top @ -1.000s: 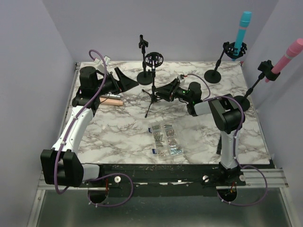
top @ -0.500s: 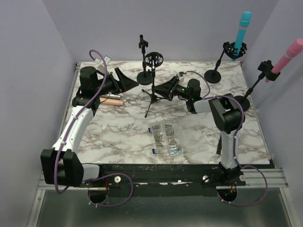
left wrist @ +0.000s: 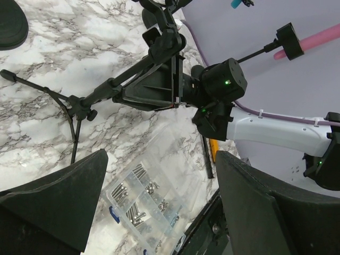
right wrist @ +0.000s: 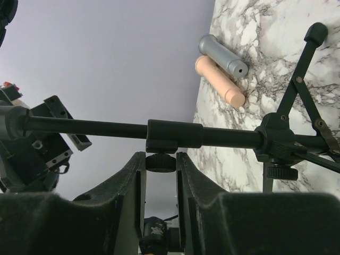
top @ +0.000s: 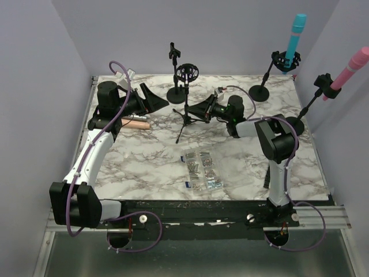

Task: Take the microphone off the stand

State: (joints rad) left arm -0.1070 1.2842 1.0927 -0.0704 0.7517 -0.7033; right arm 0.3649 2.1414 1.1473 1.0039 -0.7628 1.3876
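Microphone count in the top view comes to four. A cyan microphone (top: 296, 33) stands upright in the mount of a round-base stand (top: 262, 88) at the far right. A pink microphone (top: 350, 68) is clipped, tilted, to another stand (top: 307, 108) at the right edge. A peach microphone (top: 137, 123) lies flat on the marble tabletop (top: 144, 167) at the left. A tripod stand (top: 185, 113) sits mid-tabletop, with the right tool (top: 203, 109) against its pole. The left tool (top: 151, 98) hangs spread at the far left, near the peach microphone. A clear screw box (top: 202, 171) lies nearer, toward the centre.

In the left wrist view, the left tool (left wrist: 162, 159) is spread wide and holds nothing. Beyond it are the tripod stand (left wrist: 106, 90), the right tool (left wrist: 159, 91) alongside its pole, and the screw box (left wrist: 146, 199).

In the right wrist view, the right tool (right wrist: 161, 159) is pressed nearly together. The knob under the pole collar of the tripod stand (right wrist: 212, 137) fills its narrow gap, pinched by both fingers (right wrist: 133, 178). The peach microphone (right wrist: 219, 79) and a grey microphone (right wrist: 223, 56) lie side by side, touching, on the tabletop (right wrist: 255, 32).
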